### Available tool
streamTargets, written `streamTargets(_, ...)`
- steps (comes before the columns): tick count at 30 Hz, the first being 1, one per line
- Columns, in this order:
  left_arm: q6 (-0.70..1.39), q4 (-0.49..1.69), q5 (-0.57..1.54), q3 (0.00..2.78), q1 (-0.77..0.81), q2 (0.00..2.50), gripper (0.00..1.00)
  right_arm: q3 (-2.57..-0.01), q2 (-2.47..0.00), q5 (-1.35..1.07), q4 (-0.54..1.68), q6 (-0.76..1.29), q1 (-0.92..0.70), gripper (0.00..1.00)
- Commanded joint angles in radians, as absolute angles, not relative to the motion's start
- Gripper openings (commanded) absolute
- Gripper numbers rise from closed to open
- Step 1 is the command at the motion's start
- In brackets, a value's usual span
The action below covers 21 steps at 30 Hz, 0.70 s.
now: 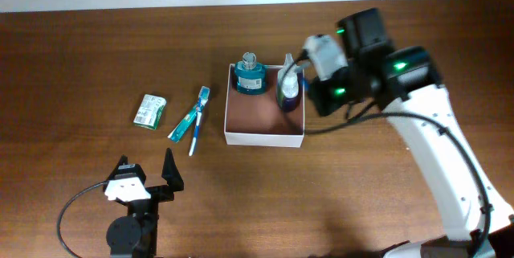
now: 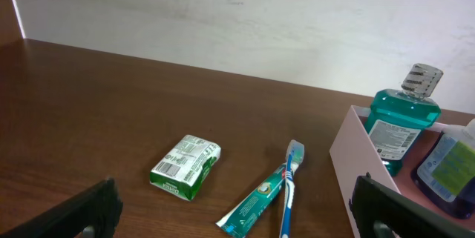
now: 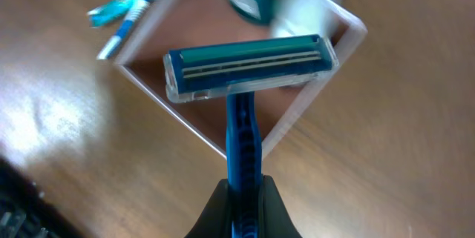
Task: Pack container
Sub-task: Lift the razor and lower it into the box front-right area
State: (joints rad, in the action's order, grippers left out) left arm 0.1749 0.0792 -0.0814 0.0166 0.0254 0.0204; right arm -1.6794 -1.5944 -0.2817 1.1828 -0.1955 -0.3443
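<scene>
The container (image 1: 265,137), a square shallow box with white walls and reddish-brown inside, sits mid-table. It also shows in the left wrist view (image 2: 355,156) and the right wrist view (image 3: 185,130). A teal mouthwash bottle (image 1: 250,74) (image 2: 401,123) and a blue bottle with a white top (image 1: 289,89) (image 2: 449,167) stand in it along the far side. My right gripper (image 1: 312,65) (image 3: 243,201) is shut on the handle of a blue razor (image 3: 249,64), held above the box's right side. My left gripper (image 1: 148,169) (image 2: 234,219) is open and empty near the front edge.
Left of the box lie a green-and-white packet (image 1: 150,111) (image 2: 185,166), a teal toothpaste tube (image 1: 184,124) (image 2: 256,205) and a blue toothbrush (image 1: 198,117) (image 2: 289,186). A pale wall runs along the table's far edge.
</scene>
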Motion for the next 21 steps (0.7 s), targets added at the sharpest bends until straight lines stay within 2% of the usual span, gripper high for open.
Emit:
streamTargets(1, 0.155, 0.076, -0.071, 0.009, 0.022, 0.013, 0.99, -1.698, -1.614, -0.241, 1.137, -0.289, -0.451, 0.04)
streamTargets(9, 0.155, 0.076, -0.071, 0.009, 0.022, 0.013, 0.99, -1.698, -1.714, -0.114, 1.084, -0.529, -0.616, 0.04)
streamTargets(12, 0.155, 0.076, -0.071, 0.009, 0.022, 0.013, 0.99, -1.698, -1.762, -0.084, 1.077, -0.593, -0.621, 0.04)
streamTargets(21, 0.155, 0.076, -0.071, 0.009, 0.022, 0.013, 0.99, -1.698, -1.86, -0.047, 1.027, -0.599, -0.594, 0.04)
